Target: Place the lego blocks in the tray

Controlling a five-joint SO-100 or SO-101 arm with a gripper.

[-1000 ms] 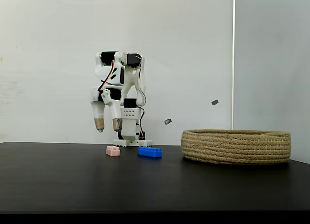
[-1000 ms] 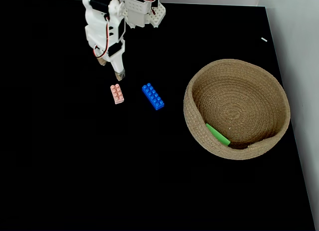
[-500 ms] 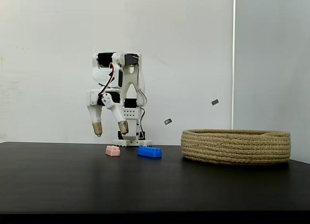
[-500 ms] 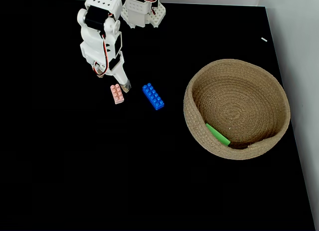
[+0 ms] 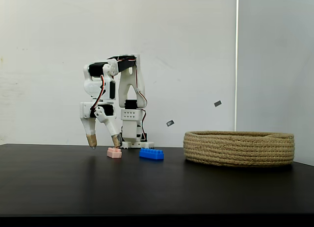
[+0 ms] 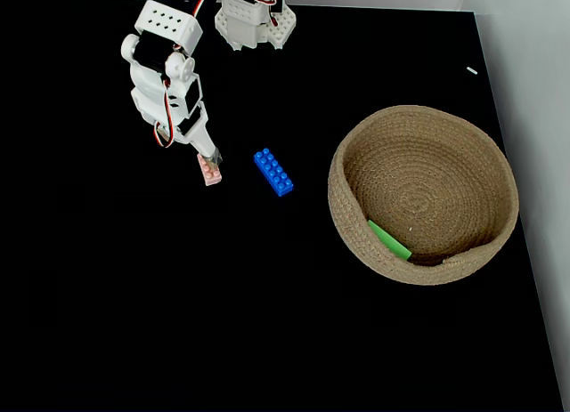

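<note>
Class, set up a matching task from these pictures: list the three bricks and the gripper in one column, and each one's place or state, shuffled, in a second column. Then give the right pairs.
Things:
1. green brick
2. pink brick
3. blue brick
4. gripper

Places or states:
A. open, low over the table
B. on the table between the pink brick and the basket
C. inside the basket
D. on the table, right by one gripper finger

Pairs: 1-C, 2-D, 3-B, 4-A
</note>
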